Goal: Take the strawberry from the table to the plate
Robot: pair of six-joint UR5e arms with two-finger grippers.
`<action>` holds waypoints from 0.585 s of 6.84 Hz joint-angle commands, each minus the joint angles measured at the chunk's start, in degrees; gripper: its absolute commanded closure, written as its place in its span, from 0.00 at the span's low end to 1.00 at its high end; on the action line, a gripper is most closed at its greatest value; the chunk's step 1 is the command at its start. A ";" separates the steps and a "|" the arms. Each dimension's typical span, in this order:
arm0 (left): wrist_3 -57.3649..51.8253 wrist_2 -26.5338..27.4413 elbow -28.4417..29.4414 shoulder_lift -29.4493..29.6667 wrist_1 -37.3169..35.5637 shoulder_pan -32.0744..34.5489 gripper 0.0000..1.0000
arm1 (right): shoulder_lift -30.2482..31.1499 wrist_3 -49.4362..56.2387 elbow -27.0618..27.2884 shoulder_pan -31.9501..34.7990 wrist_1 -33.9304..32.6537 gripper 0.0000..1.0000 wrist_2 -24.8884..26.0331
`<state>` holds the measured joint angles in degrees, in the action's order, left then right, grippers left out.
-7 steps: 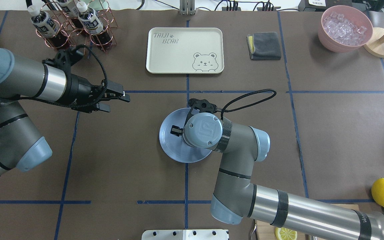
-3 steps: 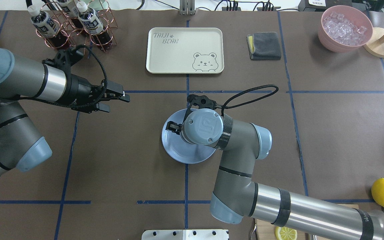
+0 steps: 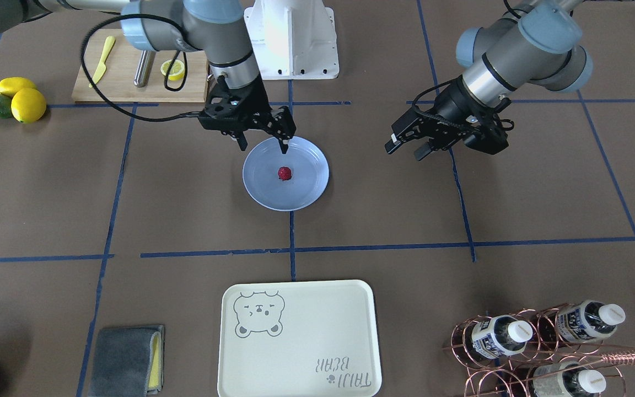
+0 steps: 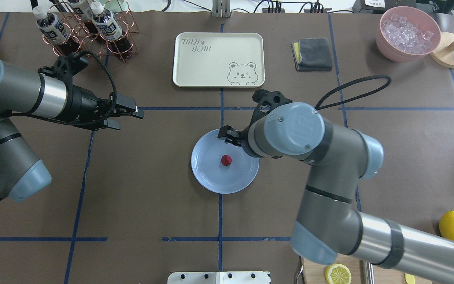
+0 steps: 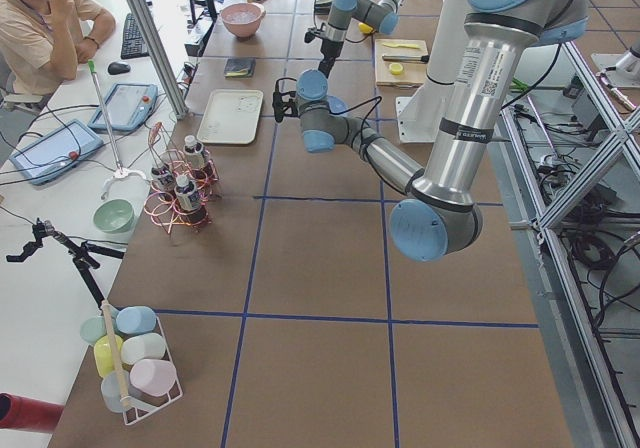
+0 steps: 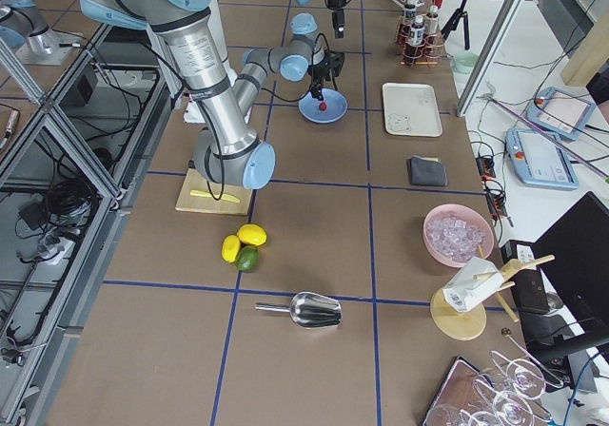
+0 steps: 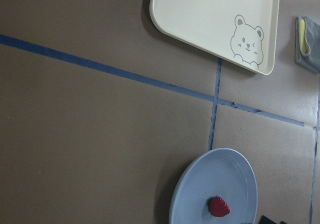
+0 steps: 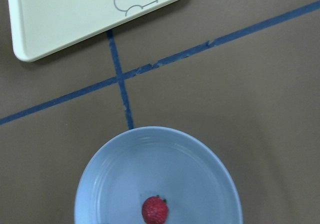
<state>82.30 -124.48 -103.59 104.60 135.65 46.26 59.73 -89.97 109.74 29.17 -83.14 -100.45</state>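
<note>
The small dark-red strawberry lies near the middle of the round pale blue plate, which sits on the brown taped table. Both wrist views show the strawberry lying free on the plate. My right gripper hangs open above the plate's robot-side rim, with nothing between its fingers. Off to the robot's left of the plate, my left gripper stands open and empty above the table.
The cream bear tray lies beyond the plate. A copper bottle rack, a grey cloth and a pink bowl of ice line the far side. The cutting board, a lemon half and whole lemons are near the robot's right.
My right arm has risen and drawn back to the right off the plate's middle, uncovering the strawberry lying on the plate. My left gripper has shifted slightly left.
</note>
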 commanded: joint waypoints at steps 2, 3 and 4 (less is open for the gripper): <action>-20.17 -0.15 -3.54 -13.41 0.06 7.32 0.12 | 19.39 15.70 13.18 14.91 0.25 0.00 -16.15; -29.30 -0.24 -4.24 -17.89 0.14 10.23 0.12 | 25.29 23.27 15.04 19.73 0.34 0.00 -18.62; -40.79 -0.32 -4.25 -22.81 0.23 14.43 0.12 | 31.53 35.87 14.98 27.27 0.43 0.00 -24.04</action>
<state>53.73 -124.70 -107.55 87.34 135.78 56.33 83.92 -66.76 123.80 48.74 -82.83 -119.18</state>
